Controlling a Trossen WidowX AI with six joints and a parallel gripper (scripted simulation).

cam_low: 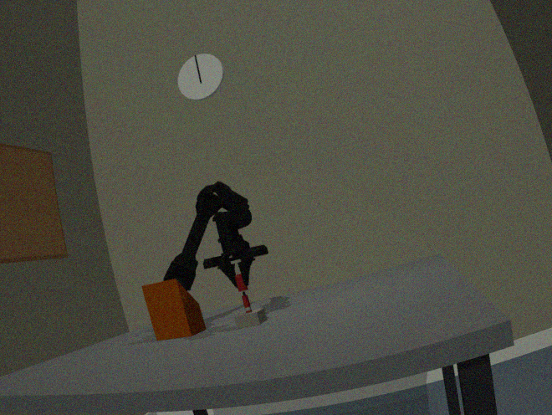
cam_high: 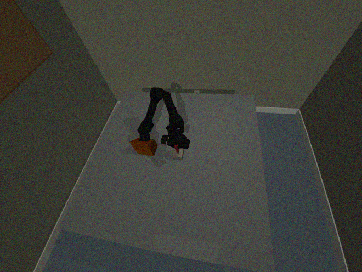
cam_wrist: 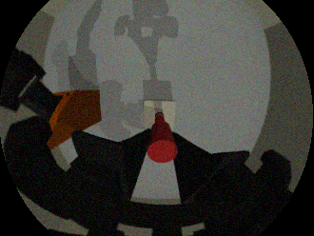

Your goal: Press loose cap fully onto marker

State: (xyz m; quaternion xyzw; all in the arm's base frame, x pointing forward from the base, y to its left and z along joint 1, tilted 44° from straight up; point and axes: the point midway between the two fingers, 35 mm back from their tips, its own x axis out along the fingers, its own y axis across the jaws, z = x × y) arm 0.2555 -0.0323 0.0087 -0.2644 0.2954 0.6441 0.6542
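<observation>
The red cap (cam_high: 176, 147) (cam_low: 241, 283) (cam_wrist: 162, 151) is held upright between the fingertips of my gripper (cam_low: 241, 284) (cam_wrist: 161, 133), which is shut on it. The red marker (cam_low: 246, 303) stands in the pale holder block (cam_high: 180, 154) (cam_low: 250, 318) (cam_wrist: 148, 113). In the exterior view the marker's dark tip shows just under the cap's lower end, and the cap looks roughly in line above the marker. In the wrist view the cap hides most of the marker. Whether the tip touches the cap's mouth I cannot tell.
An orange block (cam_high: 144, 147) (cam_low: 168, 310) (cam_wrist: 82, 111) stands at the arm's base, to the left of the holder block in the top and exterior views. The grey table (cam_high: 187, 198) (cam_low: 356, 321) carries them, with shadows of the arm around the holder.
</observation>
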